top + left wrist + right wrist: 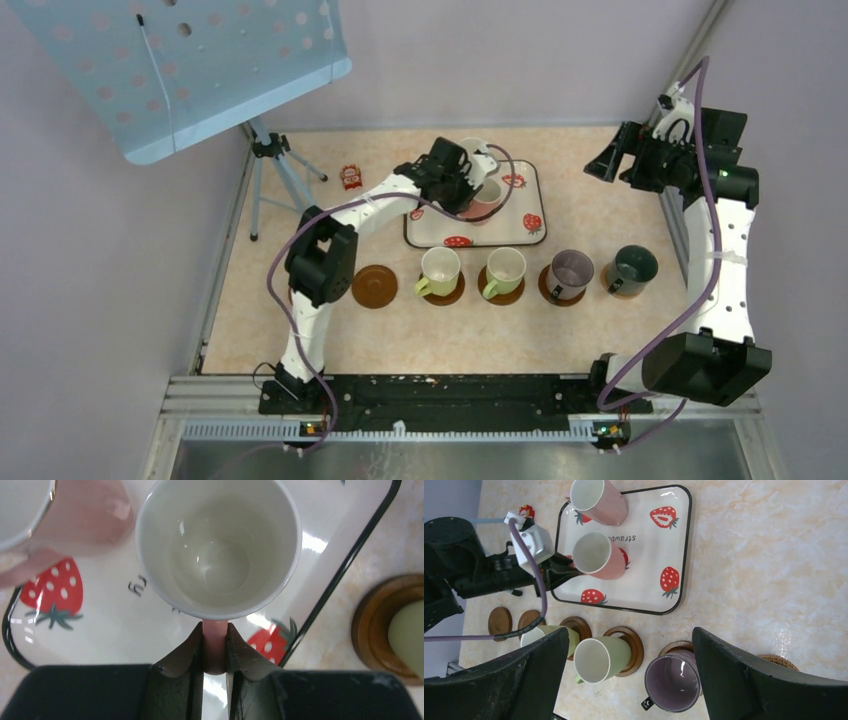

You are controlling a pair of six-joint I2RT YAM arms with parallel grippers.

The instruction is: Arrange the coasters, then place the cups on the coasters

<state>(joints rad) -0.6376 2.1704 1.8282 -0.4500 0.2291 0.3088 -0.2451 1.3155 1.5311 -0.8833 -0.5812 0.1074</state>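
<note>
Where the left wrist camera looks down, the left fingers (185, 665) stand narrow, pinched on the handle of a pink cup (220, 545) that is held upright just above the strawberry tray (125, 625); a second pink cup (75, 515) stands just beside it at upper left, and beyond the tray's rim a coaster (372, 620) carries a light green cup (407, 635). Right wrist view: the right fingers (754, 675) are spread wide and hold nothing, above the bench (774, 555); beneath them lie two bare coasters (499, 621) at left, then two light green cups and a purple-grey cup (671, 682), each on its own coaster, and a lighter tan coaster (781, 661) partly hidden by one finger. Top view: four cups stand in a row on coasters just in front of the tray, from the left two light green, the purple-grey and a dark green cup (632, 268); one of the bare coasters lies left of the row; the right fingers are at the far right of the bench, well apart from the cups
</note>
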